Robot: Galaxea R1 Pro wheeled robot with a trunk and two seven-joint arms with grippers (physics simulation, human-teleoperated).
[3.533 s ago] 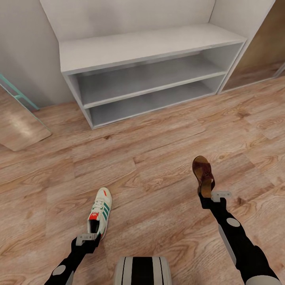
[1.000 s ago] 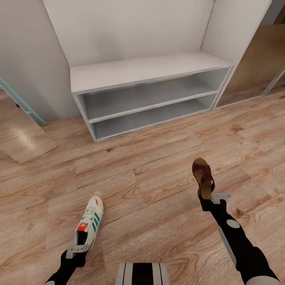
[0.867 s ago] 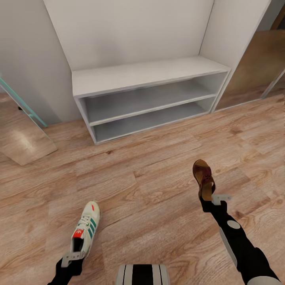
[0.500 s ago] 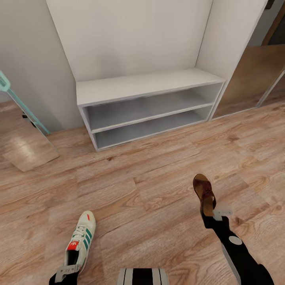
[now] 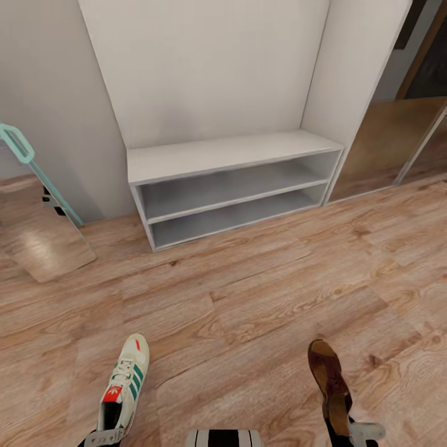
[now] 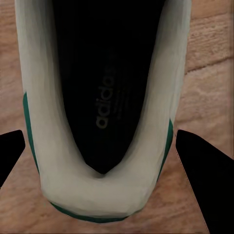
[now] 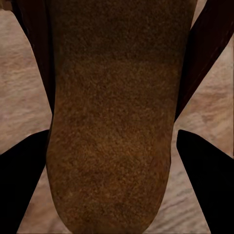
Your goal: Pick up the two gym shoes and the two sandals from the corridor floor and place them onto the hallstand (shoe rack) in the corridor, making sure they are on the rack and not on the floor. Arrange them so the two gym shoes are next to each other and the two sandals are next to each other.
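One white gym shoe with green stripes hangs toe-forward at the lower left, its heel in my left gripper, which is shut on it. In the left wrist view the shoe's heel and dark opening sit between the black fingers. One dark brown sandal is at the lower right, with my right gripper shut on its heel end. Its tan footbed lies between the right fingers. Both are held just above the corridor floor. The hallstand is the low shelf unit ahead.
A low pale grey two-level shelf unit stands in a white wall recess ahead, shelves bare, plain wall above. A teal-framed leaning panel is at the left. A wood-framed glass door is at the right.
The whole view has tilted up and drawn back, so the shelf unit looks smaller and farther. Both arms have sunk toward the picture's lower edge, still holding the gym shoe and the sandal.
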